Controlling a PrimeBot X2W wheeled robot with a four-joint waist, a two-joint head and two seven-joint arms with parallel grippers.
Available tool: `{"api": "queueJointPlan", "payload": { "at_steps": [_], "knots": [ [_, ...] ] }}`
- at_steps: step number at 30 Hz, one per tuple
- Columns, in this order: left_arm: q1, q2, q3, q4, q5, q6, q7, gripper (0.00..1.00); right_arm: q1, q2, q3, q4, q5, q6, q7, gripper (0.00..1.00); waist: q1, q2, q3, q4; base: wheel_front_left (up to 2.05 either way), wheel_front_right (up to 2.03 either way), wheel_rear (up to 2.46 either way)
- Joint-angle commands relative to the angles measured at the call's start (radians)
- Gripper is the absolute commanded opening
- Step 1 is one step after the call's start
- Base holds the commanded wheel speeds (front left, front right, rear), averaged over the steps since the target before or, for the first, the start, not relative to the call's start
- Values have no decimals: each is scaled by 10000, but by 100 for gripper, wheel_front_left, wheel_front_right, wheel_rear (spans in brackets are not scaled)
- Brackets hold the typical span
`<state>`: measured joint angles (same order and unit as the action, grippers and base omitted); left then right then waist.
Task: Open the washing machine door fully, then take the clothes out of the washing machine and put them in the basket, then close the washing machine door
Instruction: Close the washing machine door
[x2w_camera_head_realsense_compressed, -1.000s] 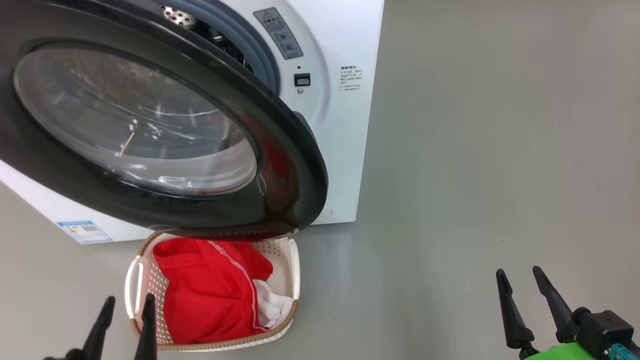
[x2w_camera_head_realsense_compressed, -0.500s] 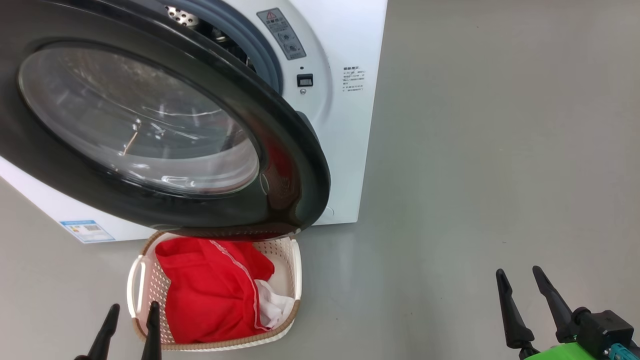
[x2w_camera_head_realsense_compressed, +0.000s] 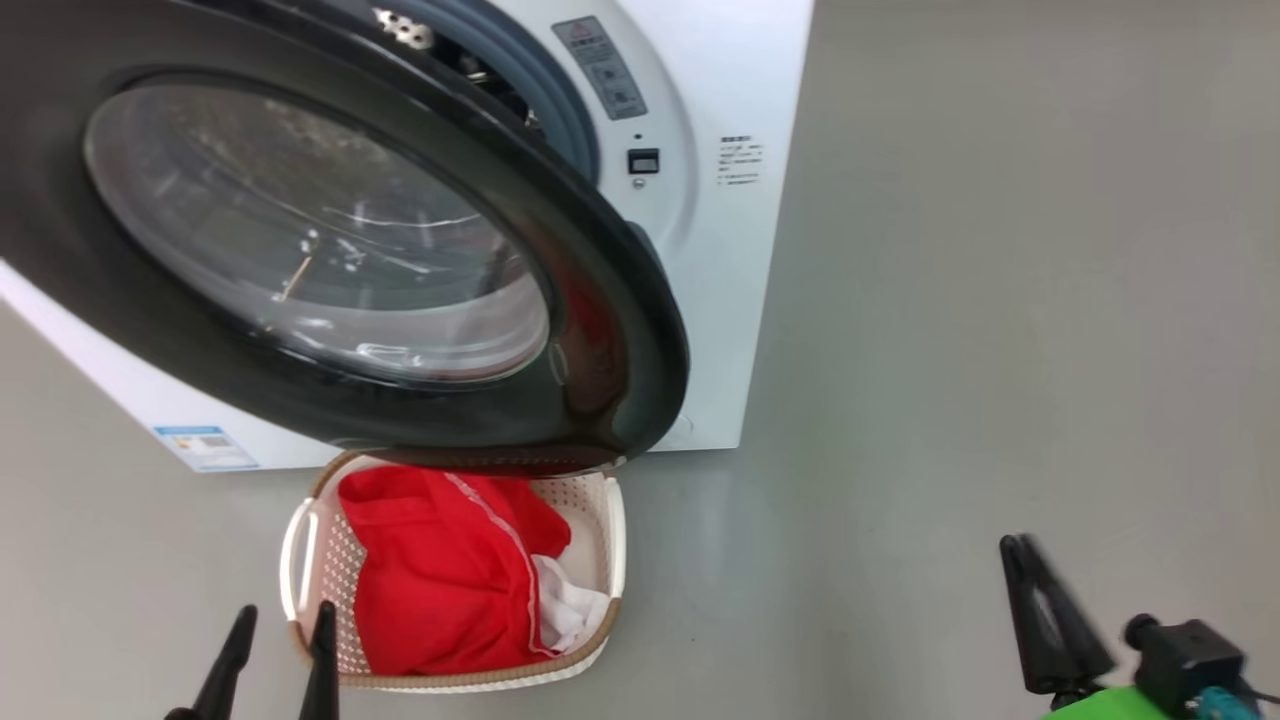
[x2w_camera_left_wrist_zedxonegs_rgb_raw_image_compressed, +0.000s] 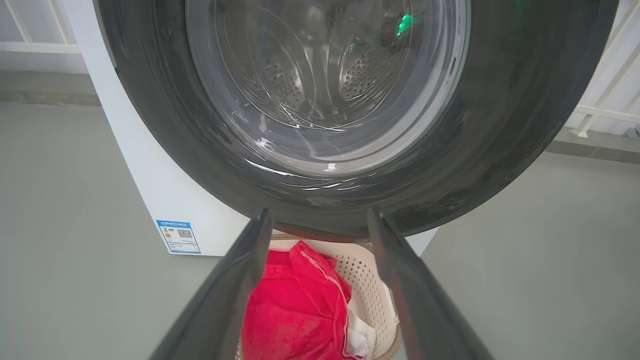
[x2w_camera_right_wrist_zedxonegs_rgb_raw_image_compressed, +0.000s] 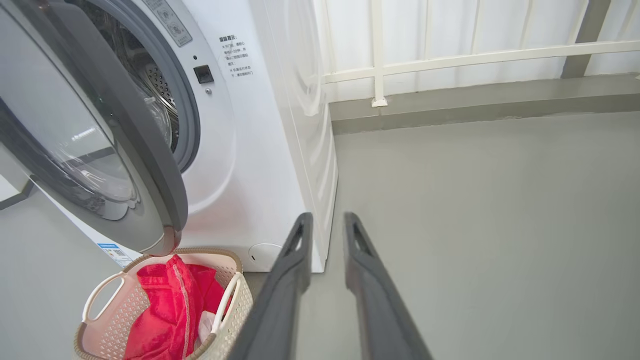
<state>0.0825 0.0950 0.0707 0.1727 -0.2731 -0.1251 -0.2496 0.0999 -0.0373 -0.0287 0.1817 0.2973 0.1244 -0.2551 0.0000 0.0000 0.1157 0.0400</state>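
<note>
The white washing machine (x2w_camera_head_realsense_compressed: 740, 300) stands with its door (x2w_camera_head_realsense_compressed: 600, 330) swung partly open; the black rim and glass bowl face me. Below the door's lower edge sits the cream basket (x2w_camera_head_realsense_compressed: 612, 530), and the red clothes (x2w_camera_head_realsense_compressed: 440, 570) with white trim lie inside it. My left gripper (x2w_camera_head_realsense_compressed: 285, 610) is open and empty, just in front of the basket's near left corner. In the left wrist view, this gripper (x2w_camera_left_wrist_zedxonegs_rgb_raw_image_compressed: 317, 215) points at the door's lower rim (x2w_camera_left_wrist_zedxonegs_rgb_raw_image_compressed: 500, 150). My right gripper (x2w_camera_right_wrist_zedxonegs_rgb_raw_image_compressed: 327, 217) hovers over bare floor right of the machine, fingers narrowed to a small gap and holding nothing.
Grey floor (x2w_camera_head_realsense_compressed: 1000, 350) stretches wide to the right of the machine. A white railing (x2w_camera_right_wrist_zedxonegs_rgb_raw_image_compressed: 450, 60) and a low grey kerb run along the back wall. The steel drum (x2w_camera_right_wrist_zedxonegs_rgb_raw_image_compressed: 155, 85) shows behind the door's edge.
The head camera has shifted, so the whole scene sits a little further right. My right gripper's fingers have drawn close together. The left gripper stays open.
</note>
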Motion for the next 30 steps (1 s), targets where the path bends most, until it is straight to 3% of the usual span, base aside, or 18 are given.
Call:
{"api": "queueJointPlan", "payload": {
  "at_steps": [1,18,30],
  "knots": [
    [-293,64,276,-257,9,-56,-122,100,-198,-129,383,-225,-82,63,-67,0,0,0,19,154,0,0,0],
    [-754,-238,-288,-190,-112,-56,-122,100,-2589,-129,2579,249,33,63,-67,0,0,0,327,1536,0,0,0],
    [-1200,-370,-709,-135,-289,-56,-122,100,-4086,-129,3015,739,254,63,-67,0,0,0,982,2243,0,0,0]
  ]
}}
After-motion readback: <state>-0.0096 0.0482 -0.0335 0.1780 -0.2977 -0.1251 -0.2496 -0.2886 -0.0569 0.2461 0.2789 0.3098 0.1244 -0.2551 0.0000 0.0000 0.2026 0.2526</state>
